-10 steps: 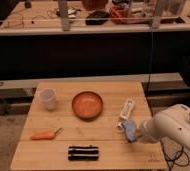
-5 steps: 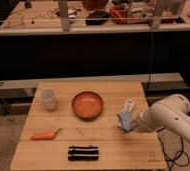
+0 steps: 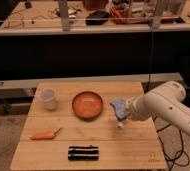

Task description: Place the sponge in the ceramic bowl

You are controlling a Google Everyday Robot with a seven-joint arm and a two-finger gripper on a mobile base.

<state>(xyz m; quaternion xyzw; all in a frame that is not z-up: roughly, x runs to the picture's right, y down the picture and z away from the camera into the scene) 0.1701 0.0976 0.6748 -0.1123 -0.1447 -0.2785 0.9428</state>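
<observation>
The orange-brown ceramic bowl [image 3: 87, 105] sits on the wooden table [image 3: 88, 150], just behind its middle. To the bowl's right, my gripper [image 3: 121, 112] on the white arm holds the blue-grey sponge [image 3: 118, 106] well above the tabletop. The gripper is shut on the sponge, which sits close to the bowl's right rim but outside it.
A translucent white cup [image 3: 48, 98] stands at the table's back left. A toy carrot [image 3: 45, 135] lies at the left front. A black ribbed block [image 3: 83, 153] lies near the front edge. A cluttered bench [image 3: 93, 20] runs behind the table.
My arm has carried the sponge up and leftward from the table's right side toward the bowl. Nothing else has moved.
</observation>
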